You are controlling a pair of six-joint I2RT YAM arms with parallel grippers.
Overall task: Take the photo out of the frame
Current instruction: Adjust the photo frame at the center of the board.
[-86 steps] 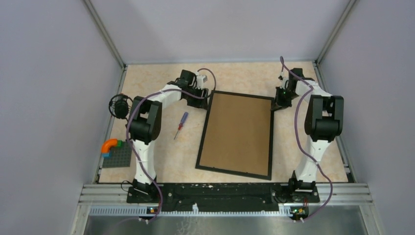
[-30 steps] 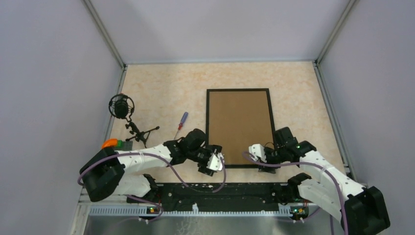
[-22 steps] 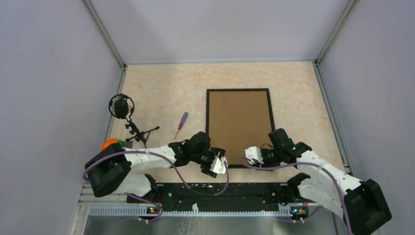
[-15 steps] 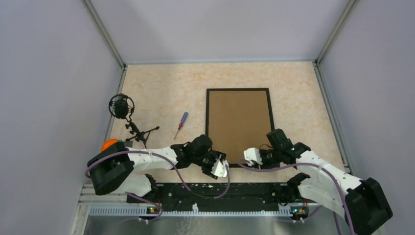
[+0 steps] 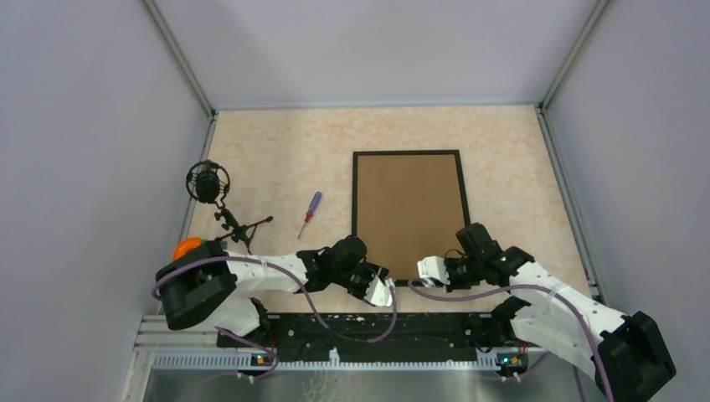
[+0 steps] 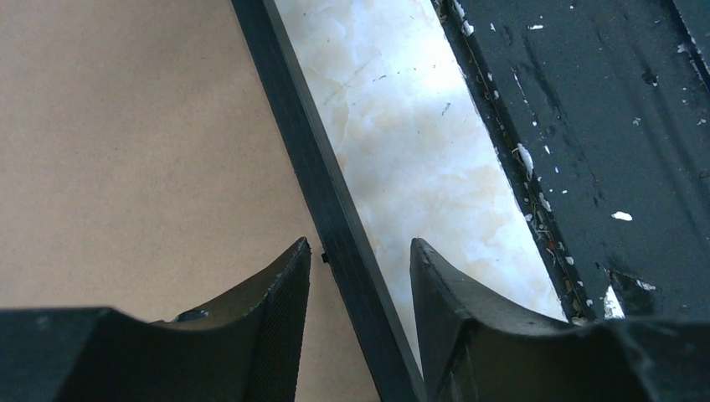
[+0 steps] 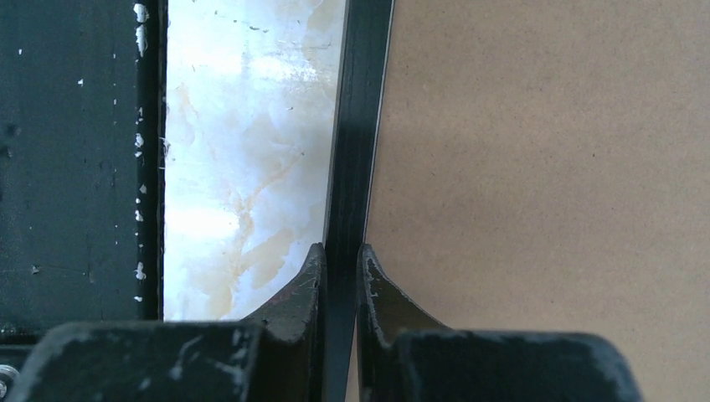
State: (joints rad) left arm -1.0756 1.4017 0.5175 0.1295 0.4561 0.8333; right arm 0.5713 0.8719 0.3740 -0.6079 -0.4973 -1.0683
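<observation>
Marbled tabletop (image 5: 276,159) under a face-down frame (image 5: 408,213).
Pinched at the near edge by the right gripper (image 7: 339,251); straddled there, untouched, by the parted left gripper (image 6: 358,251).

Matt black frame (image 6: 332,218), matt brown board back (image 7: 544,167), glossy marbled table (image 6: 402,126)

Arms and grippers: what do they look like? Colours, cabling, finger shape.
The left arm and right arm both have white link shells with black joint housings, and a purple cable runs along each. The left gripper and right gripper have black fingers that curve and taper to the tip, with textured inner pads. The right ones look scuffed.
</observation>
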